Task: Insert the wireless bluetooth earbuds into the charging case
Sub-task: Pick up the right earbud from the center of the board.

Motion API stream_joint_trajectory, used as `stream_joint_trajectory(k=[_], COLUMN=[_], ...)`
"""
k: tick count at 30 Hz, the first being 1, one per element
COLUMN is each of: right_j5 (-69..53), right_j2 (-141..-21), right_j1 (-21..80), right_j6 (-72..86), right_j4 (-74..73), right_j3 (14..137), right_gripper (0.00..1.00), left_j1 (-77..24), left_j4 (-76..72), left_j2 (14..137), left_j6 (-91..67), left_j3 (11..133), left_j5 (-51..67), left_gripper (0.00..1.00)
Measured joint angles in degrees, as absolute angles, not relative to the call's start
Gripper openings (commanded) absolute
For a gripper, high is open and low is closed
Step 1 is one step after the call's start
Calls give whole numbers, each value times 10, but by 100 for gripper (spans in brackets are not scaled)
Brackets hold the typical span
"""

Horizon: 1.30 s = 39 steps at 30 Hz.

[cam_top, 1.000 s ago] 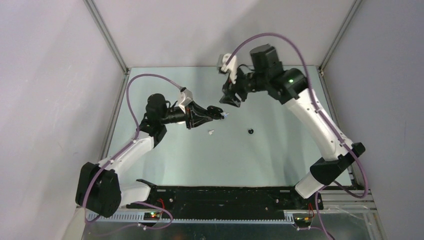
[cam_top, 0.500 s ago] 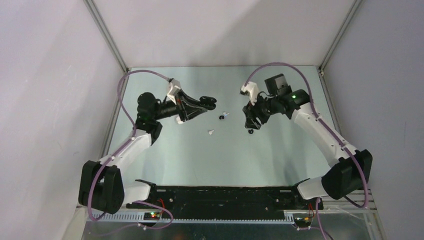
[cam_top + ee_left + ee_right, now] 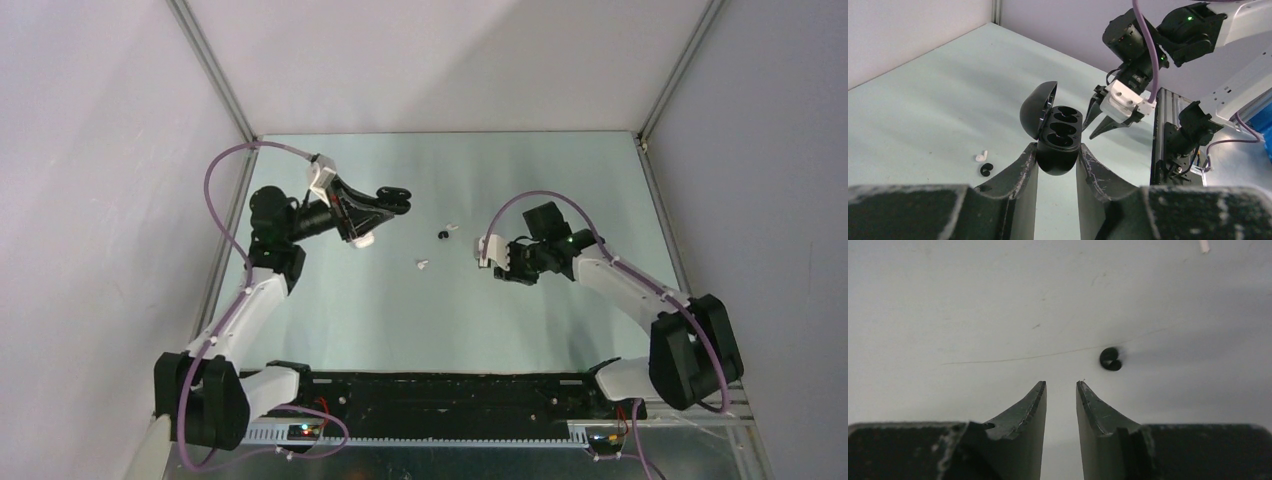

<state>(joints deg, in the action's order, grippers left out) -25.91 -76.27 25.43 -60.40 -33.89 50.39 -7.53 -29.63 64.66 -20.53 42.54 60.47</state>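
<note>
A black charging case point(image 3: 1060, 135) stands upright with its lid open and both wells empty. My left gripper point(image 3: 1058, 150) is shut on its lower half and holds it above the table at the back left point(image 3: 395, 195). One white earbud point(image 3: 452, 228) lies mid-table, also visible in the left wrist view point(image 3: 980, 156). A second earbud point(image 3: 422, 265) lies nearer the front. My right gripper point(image 3: 1061, 384) points down, low over the table point(image 3: 503, 265). Its jaws are narrowly apart with nothing between them.
A tiny black bit point(image 3: 1110, 359) lies just ahead and right of the right fingertips. Another black bit point(image 3: 442, 234) sits beside the farther earbud. Grey walls and metal frame posts close in the table point(image 3: 330, 320) on three sides.
The right arm swung down and toward the front, and its jaws narrowed. The left arm drew back to the left with the case, away from the earbud and the black bit.
</note>
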Motion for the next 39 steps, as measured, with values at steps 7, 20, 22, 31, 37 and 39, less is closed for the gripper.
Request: stream_joint_trajectory(k=[7, 20, 22, 31, 37, 39], right_j5=[-250, -244, -244, -242, -241, -243], right_j2=[-839, -927, -940, -972, -983, -984], right_j1=[255, 245, 242, 216, 209, 209], right_j6=[-696, -751, -757, -786, -794, -794], right_j4=[-270, -246, -243, -250, -258, -258], right_j3=[504, 531, 538, 567, 576, 581], right_gripper=[32, 32, 33, 32, 31, 31], left_j1=[-63, -56, -54, -46, -42, -40], left_j4=[-289, -251, -245, -228, -228, -227], left_j2=[649, 657, 659, 667, 678, 681], left_j6=[-205, -203, -199, -194, -195, -195], left_j3=[416, 416, 416, 416, 417, 418], left_j5=[602, 601, 600, 591, 587, 587], left_gripper=[0, 0, 0, 0, 0, 0])
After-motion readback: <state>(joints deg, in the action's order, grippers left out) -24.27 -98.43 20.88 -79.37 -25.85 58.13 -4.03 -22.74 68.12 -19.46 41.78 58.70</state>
